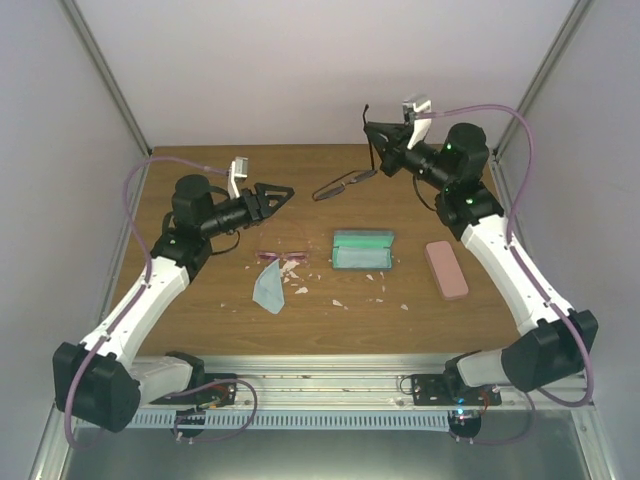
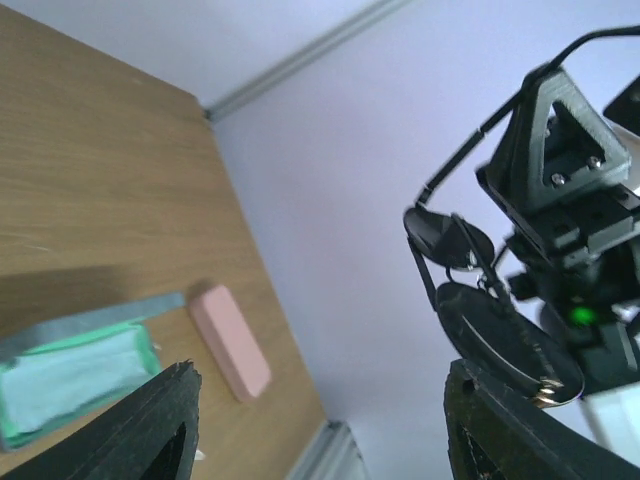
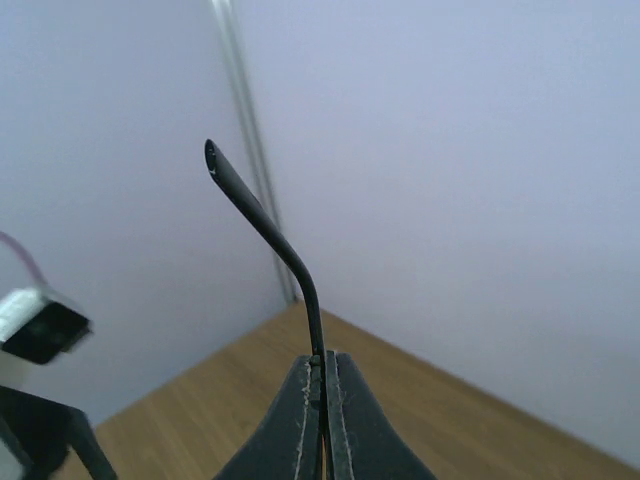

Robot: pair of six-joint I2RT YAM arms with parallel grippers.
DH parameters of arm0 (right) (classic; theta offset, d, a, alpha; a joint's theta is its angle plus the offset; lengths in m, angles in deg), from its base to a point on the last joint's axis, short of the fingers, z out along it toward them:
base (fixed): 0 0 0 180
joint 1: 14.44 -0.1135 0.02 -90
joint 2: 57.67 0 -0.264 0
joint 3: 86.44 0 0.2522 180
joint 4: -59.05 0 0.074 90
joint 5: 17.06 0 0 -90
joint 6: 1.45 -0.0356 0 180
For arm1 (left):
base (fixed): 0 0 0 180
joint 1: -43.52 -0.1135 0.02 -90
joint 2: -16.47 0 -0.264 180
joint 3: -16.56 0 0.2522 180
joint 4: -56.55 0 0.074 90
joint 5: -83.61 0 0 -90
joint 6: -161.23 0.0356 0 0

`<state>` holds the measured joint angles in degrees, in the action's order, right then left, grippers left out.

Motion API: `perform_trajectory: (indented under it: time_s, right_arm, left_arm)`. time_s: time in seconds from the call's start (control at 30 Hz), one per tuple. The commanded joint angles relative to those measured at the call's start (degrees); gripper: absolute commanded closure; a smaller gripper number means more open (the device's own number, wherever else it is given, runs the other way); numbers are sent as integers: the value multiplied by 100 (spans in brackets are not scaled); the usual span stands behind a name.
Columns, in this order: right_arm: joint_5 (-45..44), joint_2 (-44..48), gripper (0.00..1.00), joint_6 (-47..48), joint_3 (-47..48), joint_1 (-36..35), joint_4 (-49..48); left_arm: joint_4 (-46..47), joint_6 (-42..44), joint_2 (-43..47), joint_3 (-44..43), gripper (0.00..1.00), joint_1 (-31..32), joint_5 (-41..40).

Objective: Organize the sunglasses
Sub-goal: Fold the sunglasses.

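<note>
My right gripper (image 1: 382, 148) is raised above the back of the table and is shut on one temple arm (image 3: 268, 228) of the black sunglasses (image 1: 343, 184), whose dark oval lenses hang down and to its left. In the left wrist view the black sunglasses (image 2: 478, 305) hang open in the air below the right gripper. My left gripper (image 1: 279, 192) is open and empty, held above the table and pointing toward them, a short gap away. The pink sunglasses (image 1: 283, 257) lie on the table below my left gripper.
An open blue-grey case (image 1: 362, 250) with a teal lining lies at the table's centre; it also shows in the left wrist view (image 2: 75, 375). A shut pink case (image 1: 445, 269) lies to its right. A light blue cloth (image 1: 270, 288) and small white scraps (image 1: 338, 301) lie near the front.
</note>
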<state>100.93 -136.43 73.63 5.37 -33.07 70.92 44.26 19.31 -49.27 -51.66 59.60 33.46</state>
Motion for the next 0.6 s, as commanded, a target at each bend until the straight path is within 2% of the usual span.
perform_trajectory:
  time_s: [0.0,0.3,0.43,0.57]
  right_arm:
    - [1253,-92,99,-282,43,24,-1514]
    - [2429,-245,99,-973,-324,-78,-3562]
    - [2718,-312,99,-1105,-304,-187,-3867]
    - [2899,-405,99,-1321,-263,-229,-4089]
  left_arm:
    - [1117,-771,-150,-232,32,64,1248]
    - [2633,-2128,-409,-215,35,337,2027]
    - [3256,-2665,-636,-206,42,606,2149]
    - [3725,-3021,-834,-129,56,739,2150]
